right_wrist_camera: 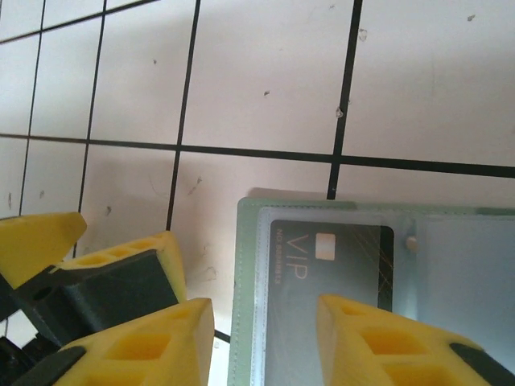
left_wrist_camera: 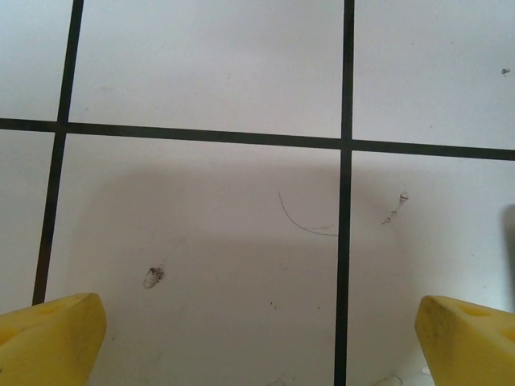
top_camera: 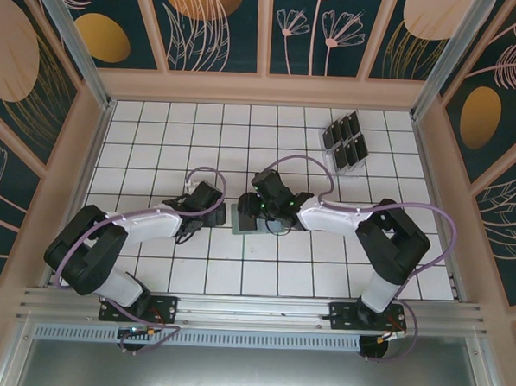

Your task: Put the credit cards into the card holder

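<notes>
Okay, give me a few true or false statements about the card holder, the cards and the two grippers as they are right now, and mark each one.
1. The card holder lies open on the table, with a dark VIP card in its clear pocket. True.
2. The left gripper is shut on a card. False: its fingers stand wide apart above bare table.
3. Dark cards stand in a clear rack at the far right of the table. True.
4. The right gripper hangs over the rack. False: it is at the card holder, mid-table, with its fingers apart.
</notes>
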